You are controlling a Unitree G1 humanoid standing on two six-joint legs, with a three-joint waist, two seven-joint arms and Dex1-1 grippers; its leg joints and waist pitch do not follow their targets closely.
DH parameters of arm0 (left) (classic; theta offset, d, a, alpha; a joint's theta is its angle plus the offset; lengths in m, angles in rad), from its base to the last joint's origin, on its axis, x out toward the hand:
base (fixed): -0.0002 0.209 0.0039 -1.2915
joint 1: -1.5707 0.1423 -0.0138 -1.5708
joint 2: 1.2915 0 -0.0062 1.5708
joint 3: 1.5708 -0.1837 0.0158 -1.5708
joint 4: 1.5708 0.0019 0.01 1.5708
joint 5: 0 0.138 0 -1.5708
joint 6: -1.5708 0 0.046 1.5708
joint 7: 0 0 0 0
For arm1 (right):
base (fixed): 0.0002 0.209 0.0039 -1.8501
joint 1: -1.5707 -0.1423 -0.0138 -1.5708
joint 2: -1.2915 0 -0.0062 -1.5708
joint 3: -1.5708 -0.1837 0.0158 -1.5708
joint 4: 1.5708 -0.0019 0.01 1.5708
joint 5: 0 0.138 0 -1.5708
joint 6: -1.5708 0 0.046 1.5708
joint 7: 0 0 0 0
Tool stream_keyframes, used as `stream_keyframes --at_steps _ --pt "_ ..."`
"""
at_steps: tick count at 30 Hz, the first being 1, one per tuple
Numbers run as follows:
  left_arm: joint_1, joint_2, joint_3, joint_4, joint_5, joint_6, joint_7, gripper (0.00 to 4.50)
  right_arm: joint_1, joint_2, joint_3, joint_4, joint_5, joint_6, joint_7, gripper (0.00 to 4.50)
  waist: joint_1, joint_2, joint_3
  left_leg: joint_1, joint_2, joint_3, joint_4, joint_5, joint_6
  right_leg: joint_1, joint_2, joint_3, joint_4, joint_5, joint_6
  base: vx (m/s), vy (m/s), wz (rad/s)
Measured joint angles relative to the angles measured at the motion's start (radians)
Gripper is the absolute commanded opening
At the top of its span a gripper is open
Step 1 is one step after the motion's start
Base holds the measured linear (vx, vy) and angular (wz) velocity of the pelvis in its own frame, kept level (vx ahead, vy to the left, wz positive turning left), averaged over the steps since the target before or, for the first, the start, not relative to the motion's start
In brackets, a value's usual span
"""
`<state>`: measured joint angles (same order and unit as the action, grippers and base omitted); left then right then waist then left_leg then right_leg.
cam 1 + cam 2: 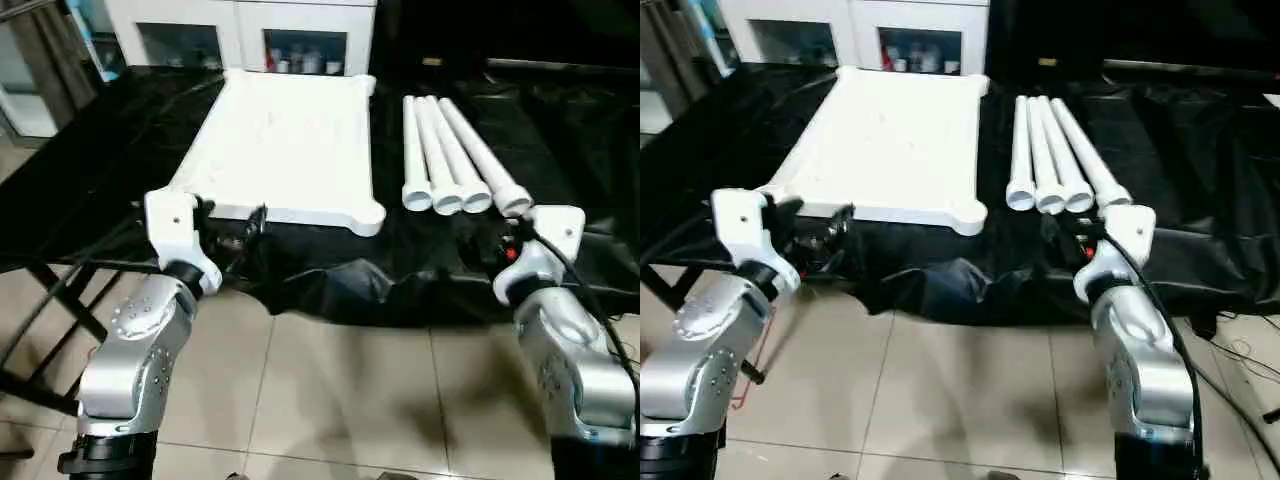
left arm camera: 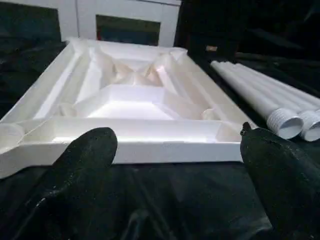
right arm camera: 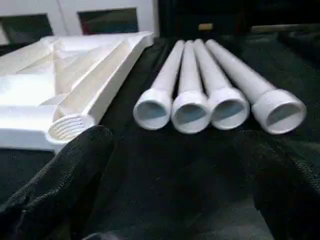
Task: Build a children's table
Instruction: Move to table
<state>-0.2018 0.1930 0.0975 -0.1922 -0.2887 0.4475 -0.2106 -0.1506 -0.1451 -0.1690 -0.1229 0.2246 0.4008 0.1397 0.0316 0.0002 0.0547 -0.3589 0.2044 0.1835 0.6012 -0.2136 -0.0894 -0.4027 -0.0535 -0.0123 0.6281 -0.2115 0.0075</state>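
— Well, starting at the left tool (image 1: 232,222): how set?

— Spread wide, black fingers (image 2: 90,155) far apart, gripping nothing. Hovering just short of the near edge of the white table panel (image 1: 285,140), not touching.

— And the right tool (image 3: 177,167)?

— Equally wide, equally empty. Poised just in front of the flared ends of the four white legs (image 1: 432,150), facing their open mouths.

— Where exactly for the panel?

— Lying underside up on the black-draped tabletop (image 1: 330,285), ribs and a raised centre showing, rounded corners bulging outward. Placed on the left arm's side. Threaded socket (image 3: 67,127) visible at the near corner closest to the legs.

— And the legs?

— Resting side by side to the right of the panel, near it yet apart from it, flared ends toward the robot. Three of those ends pressed together, the fourth angled slightly outward.

— Further out?

— Silver forearms (image 1: 140,340) reaching up from the bottom of the head view to both tools. Drape rumpled and hanging over the front edge above a tiled floor (image 1: 350,400). Behind the tabletop, a white cabinet (image 1: 240,30) with glass doors.
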Motion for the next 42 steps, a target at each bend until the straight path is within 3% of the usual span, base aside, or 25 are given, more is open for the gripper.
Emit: stream_keyframes --at_steps 2,4,8,13,19,25,42 --pt "0.003 0.003 0.006 0.000 0.006 -0.013 0.007 4.50 -0.010 0.021 0.014 0.011 0.002 -0.001 0.000 4.37 0.003 -0.014 -0.001 0.000 0.001 -0.001 0.001 0.000 0.001 0.000 0.000 -0.002 0.001 -0.001 -0.001 0.000 0.000 0.00" --pt "0.019 0.002 0.006 0.000 0.037 -0.047 0.023 4.50 -0.033 0.037 0.021 0.027 0.002 -0.002 -0.005 4.37 0.005 -0.021 -0.002 0.000 0.000 -0.002 0.002 0.000 0.001 0.000 0.000 -0.002 0.000 -0.001 -0.001 0.000 0.000 0.00" --pt "0.069 -0.011 -0.001 -0.003 0.059 -0.092 0.029 4.50 -0.046 0.051 0.035 0.029 0.000 -0.002 -0.011 4.37 0.013 -0.026 -0.005 0.000 0.000 -0.002 0.003 0.000 0.002 0.000 -0.002 -0.002 -0.001 0.000 -0.001 0.000 0.000 0.00" --pt "0.074 -0.015 -0.013 -0.008 0.053 -0.120 0.016 4.50 -0.017 0.056 0.053 0.024 0.000 -0.002 -0.012 4.37 0.025 -0.027 -0.005 0.001 0.000 -0.002 0.003 0.000 0.001 0.000 -0.002 -0.002 0.000 0.000 0.000 0.000 0.000 0.00" --pt "0.075 -0.044 -0.003 -0.010 0.055 -0.161 0.039 4.50 -0.008 0.056 0.051 0.024 -0.002 -0.002 -0.016 4.37 0.021 -0.027 -0.005 0.001 0.000 -0.002 0.003 0.001 0.001 0.000 -0.002 -0.002 0.000 0.001 0.000 0.000 0.000 0.00" --pt "0.057 -0.089 0.025 -0.007 0.160 -0.235 0.204 4.50 -0.008 0.055 0.050 0.023 -0.002 -0.002 -0.024 4.37 0.018 -0.027 -0.005 0.001 0.000 -0.003 0.003 0.001 0.001 0.000 -0.001 -0.002 0.000 0.001 0.000 0.000 0.000 0.00" --pt "0.055 -0.077 0.021 0.003 0.148 -0.212 0.165 4.50 -0.008 0.055 0.048 0.016 0.003 0.003 -0.032 4.37 0.016 -0.026 -0.006 0.001 0.000 -0.003 0.003 0.001 0.000 0.000 -0.001 -0.002 0.000 0.001 0.000 0.000 0.000 0.00"
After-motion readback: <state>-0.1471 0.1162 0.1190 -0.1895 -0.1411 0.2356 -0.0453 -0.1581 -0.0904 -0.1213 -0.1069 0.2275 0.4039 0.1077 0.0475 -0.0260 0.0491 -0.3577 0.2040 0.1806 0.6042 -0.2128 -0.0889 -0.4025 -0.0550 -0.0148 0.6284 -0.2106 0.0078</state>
